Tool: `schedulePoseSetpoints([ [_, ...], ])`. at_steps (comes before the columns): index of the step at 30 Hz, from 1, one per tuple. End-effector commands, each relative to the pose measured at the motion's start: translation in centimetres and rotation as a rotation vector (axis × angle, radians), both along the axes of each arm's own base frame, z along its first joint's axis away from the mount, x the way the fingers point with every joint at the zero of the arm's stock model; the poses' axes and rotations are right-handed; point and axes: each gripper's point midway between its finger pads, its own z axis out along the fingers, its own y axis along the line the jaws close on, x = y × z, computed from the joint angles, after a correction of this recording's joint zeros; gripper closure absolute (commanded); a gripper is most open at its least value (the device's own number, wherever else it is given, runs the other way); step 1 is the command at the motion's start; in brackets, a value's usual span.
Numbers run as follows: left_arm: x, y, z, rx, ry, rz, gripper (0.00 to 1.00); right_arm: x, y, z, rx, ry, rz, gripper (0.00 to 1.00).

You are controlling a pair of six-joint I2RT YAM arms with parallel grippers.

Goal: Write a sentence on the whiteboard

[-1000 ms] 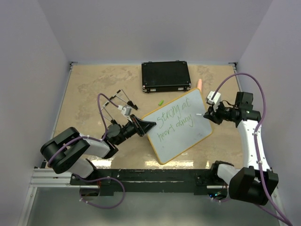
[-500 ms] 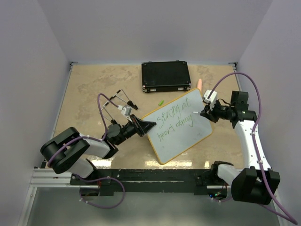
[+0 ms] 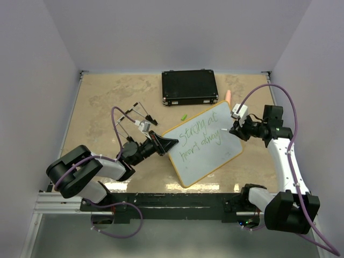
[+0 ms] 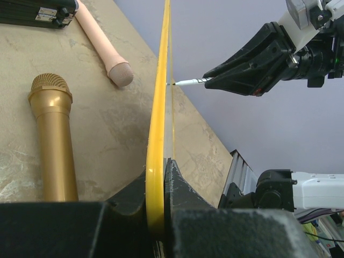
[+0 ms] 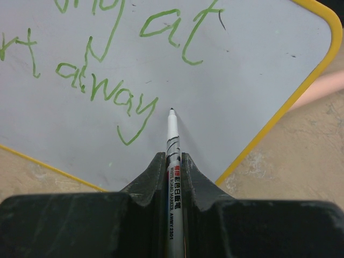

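The whiteboard [image 3: 207,161], white with a yellow rim, lies tilted at the table's middle. The sentence [image 3: 200,137] is green lettering in two lines. My left gripper [image 3: 167,144] is shut on the board's left edge; in the left wrist view the rim [image 4: 157,107] runs edge-on between its jaws [image 4: 158,166]. My right gripper [image 3: 235,130] is shut on a white marker [image 5: 173,140]. The marker tip sits at the board's surface [image 5: 242,80], just right of the last green word [image 5: 107,91]. The right gripper [image 4: 215,72] and the marker [image 4: 188,82] also show in the left wrist view.
A black case [image 3: 189,87] stands at the back. A green cap [image 3: 184,116] lies behind the board. A pink microphone [image 4: 105,48] and a gold microphone [image 4: 54,140] lie on the table behind the board. Thin black items [image 3: 137,113] lie at the left.
My right gripper has moved a little left with the marker, bringing its tip further onto the board. The left gripper and the board have not moved.
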Motion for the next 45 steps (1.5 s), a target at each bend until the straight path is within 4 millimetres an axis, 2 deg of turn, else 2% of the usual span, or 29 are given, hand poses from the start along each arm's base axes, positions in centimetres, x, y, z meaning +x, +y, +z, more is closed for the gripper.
schedulePoseSetpoints([
  [1, -0.9, 0.4, -4.2, 0.196, -0.051, -0.037, 1.00, 0.7, -0.2, 0.5, -0.002, -0.033, -0.023, 1.00],
  [24, -0.9, 0.1, -4.1, 0.192, -0.056, -0.045, 1.00, 1.1, 0.6, 0.0, 0.004, -0.019, -0.014, 1.00],
  [45, -0.9, 0.1, -4.1, 0.193, -0.057, -0.044, 1.00, -0.2, 0.7, -1.3, -0.026, 0.039, 0.025, 1.00],
])
